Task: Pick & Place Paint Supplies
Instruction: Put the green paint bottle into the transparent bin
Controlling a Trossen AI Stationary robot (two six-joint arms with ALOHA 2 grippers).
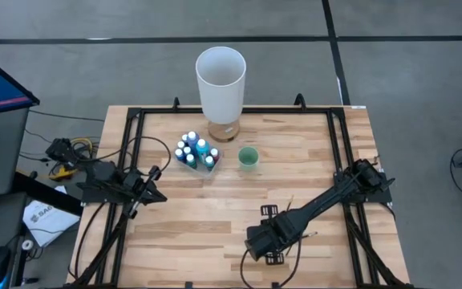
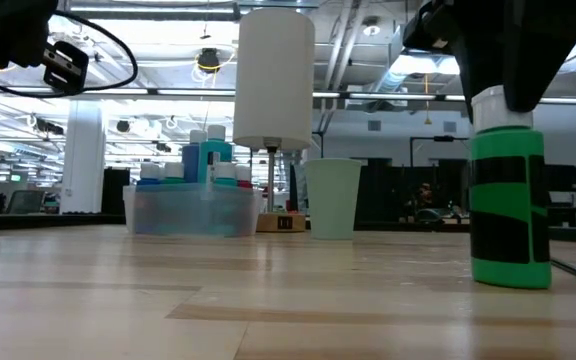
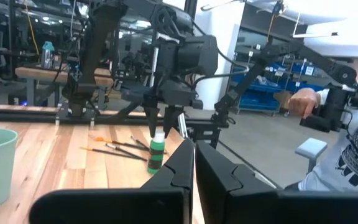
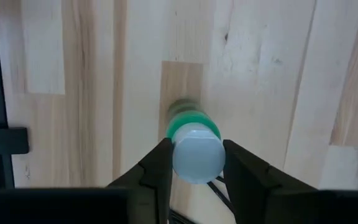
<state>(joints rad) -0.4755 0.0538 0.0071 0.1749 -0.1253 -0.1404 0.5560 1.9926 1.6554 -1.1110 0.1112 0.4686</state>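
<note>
Hanging over the front-right of the table (image 1: 311, 160), the right gripper (image 4: 194, 163) is seen straddling the white cap of a green paint bottle (image 2: 509, 195). Both fingers (image 4: 157, 171) appear pressed to the cap, so the jaws are taken as clamped on it. The bottle stands upright on the wood. Thin brushes (image 3: 120, 148) are seen lying just beside it. The remaining bottles (image 1: 196, 149) are grouped in a clear tray (image 2: 193, 212) near the tall white cylinder (image 1: 220, 83), with a small green cup (image 1: 249, 157) beside them. The left gripper (image 3: 194, 163) is parked at the table's left edge, jaws together, holding nothing.
</note>
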